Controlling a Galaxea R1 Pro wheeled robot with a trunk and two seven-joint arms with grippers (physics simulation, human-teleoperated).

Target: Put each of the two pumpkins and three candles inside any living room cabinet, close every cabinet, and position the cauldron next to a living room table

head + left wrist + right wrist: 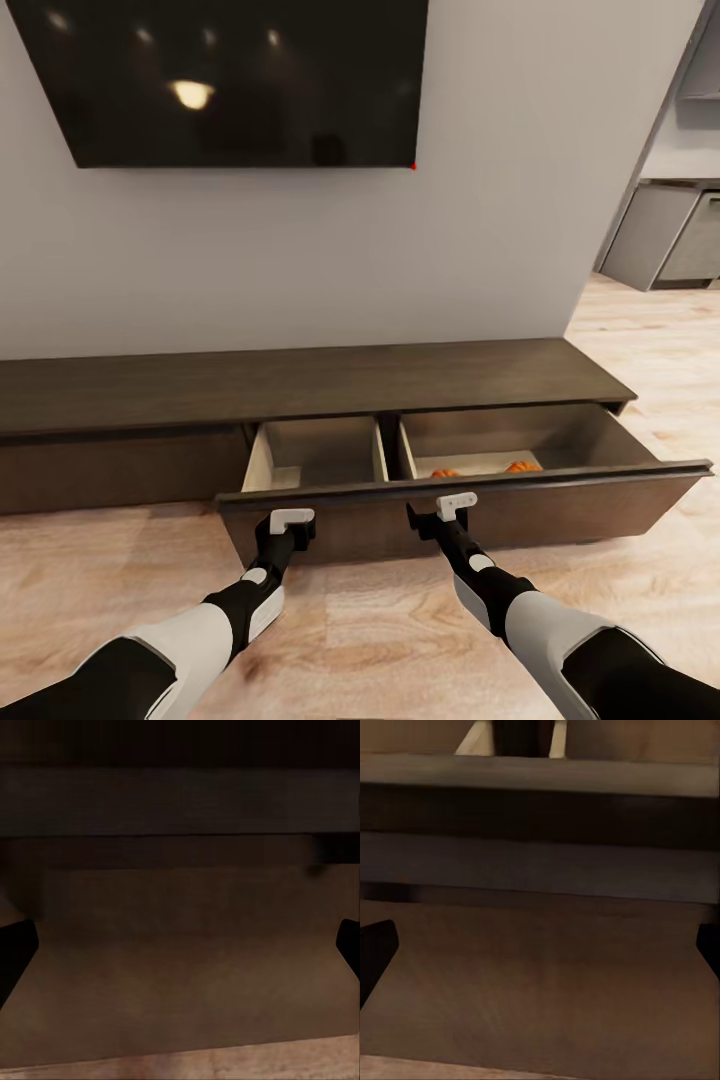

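The long dark-brown cabinet point(300, 385) runs along the wall with its wide drawer point(560, 500) pulled out. Two orange pumpkins point(446, 472) point(522, 466) lie in the drawer's right compartment, half hidden behind the drawer front. My left gripper point(292, 520) is at the drawer front below the left compartment, and my right gripper point(455, 505) is at the front below the right one. In the left wrist view the left gripper point(180, 952) is open against brown wood, and in the right wrist view the right gripper point(540, 952) is open the same way. The candles, cauldron and table are out of view.
A black TV point(230, 80) hangs on the grey wall above the cabinet. Pale wood floor point(360, 620) spreads under my arms. Grey kitchen units point(670, 240) stand far back at the right, past the wall's corner.
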